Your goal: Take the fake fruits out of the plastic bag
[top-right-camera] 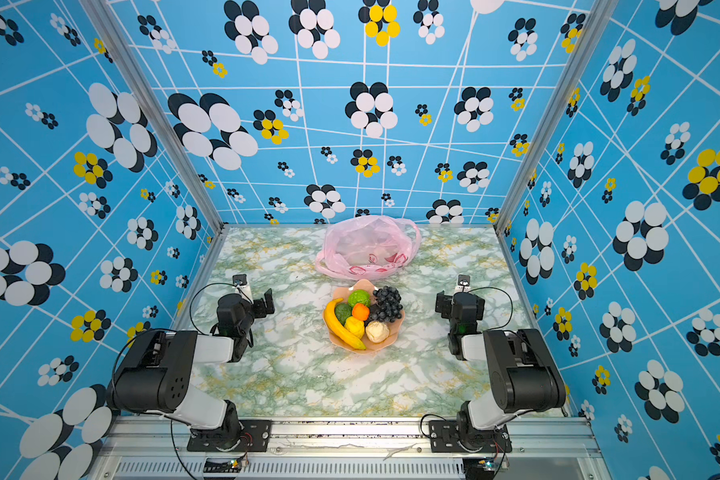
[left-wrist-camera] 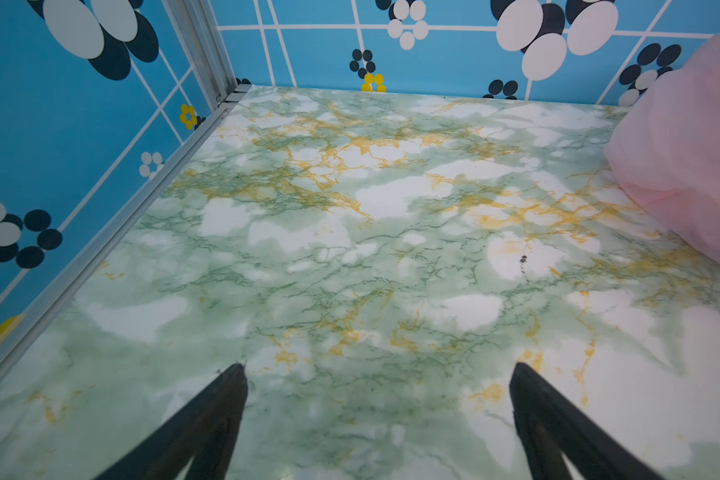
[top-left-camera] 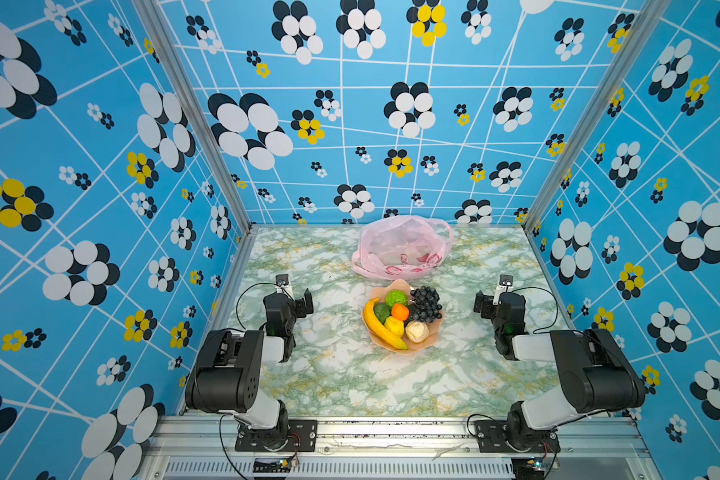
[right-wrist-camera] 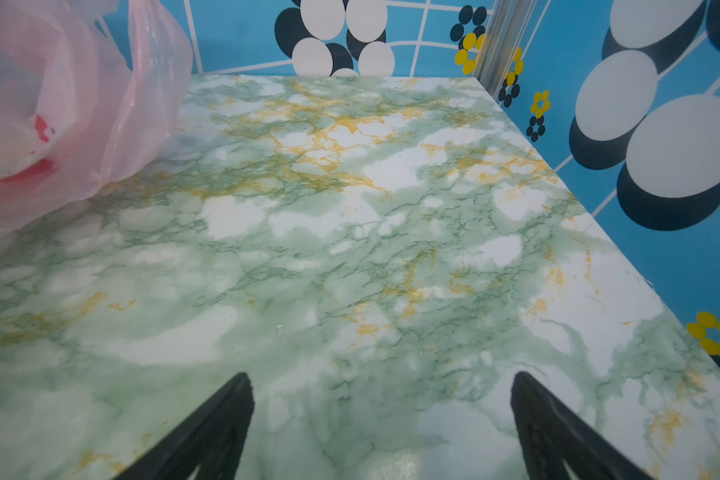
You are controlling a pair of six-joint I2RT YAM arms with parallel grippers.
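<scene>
Between left pincer (left-wrist-camera: 377,368) and right pincer (right-wrist-camera: 381,376) lie fake fruits (top-left-camera: 402,318), near plastic bag (top-left-camera: 400,245).

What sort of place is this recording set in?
Probably a robot test booth: blue flower-printed wall panels in aluminium framing, a green marble-patterned tabletop, and two black-and-white arms bolted to the front rail.

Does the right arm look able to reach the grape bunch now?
Probably yes: the grape bunch lies uncovered on the right side of the dish, with only bare table between it and the open right gripper.
</scene>
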